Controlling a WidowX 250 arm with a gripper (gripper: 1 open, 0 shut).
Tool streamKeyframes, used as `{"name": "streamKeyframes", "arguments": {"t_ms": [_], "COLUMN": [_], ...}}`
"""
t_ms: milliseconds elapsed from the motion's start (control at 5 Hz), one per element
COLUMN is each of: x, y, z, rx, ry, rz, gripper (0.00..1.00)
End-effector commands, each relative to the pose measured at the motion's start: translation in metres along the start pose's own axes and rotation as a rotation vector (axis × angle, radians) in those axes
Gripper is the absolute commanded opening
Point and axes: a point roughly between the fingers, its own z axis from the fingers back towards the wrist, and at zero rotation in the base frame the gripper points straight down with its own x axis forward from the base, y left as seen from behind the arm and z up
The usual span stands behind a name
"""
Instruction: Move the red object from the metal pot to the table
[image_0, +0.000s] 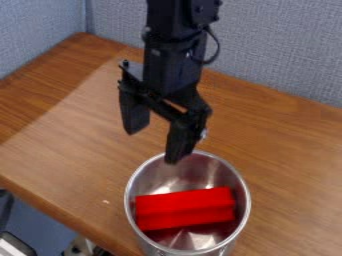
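The red object (185, 209) lies flat inside the metal pot (146, 184), which stands near the front edge of the table (60, 110). It spans most of the pot's width. My gripper (159, 137) hangs open just above the pot's far rim, pointing down, with nothing between its two black fingers (132, 110). The right finger's tip overlaps the pot's rim in the picture.
A grey-blue wall (281, 40) runs behind the table. The table's front edge (40, 200) falls away at lower left, close to the pot.
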Motion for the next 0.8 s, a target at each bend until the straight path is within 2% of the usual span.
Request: {"name": "streamKeyframes", "arguments": {"t_ms": [0, 200, 400, 600], "x": [-0.013, -0.010, -0.004, 0.003], "y": [-0.016, -0.029, -0.034, -0.038], "z": [-0.005, -0.020, -0.037, -0.049], "rx": [0.038, 0.030, 0.028, 0.039], "ry": [-0.024, -0.020, -0.014, -0.013], "rz": [-0.077, -0.130, -0.134, -0.139], "gripper": [1.00, 1.00, 1.00, 1.00]}}
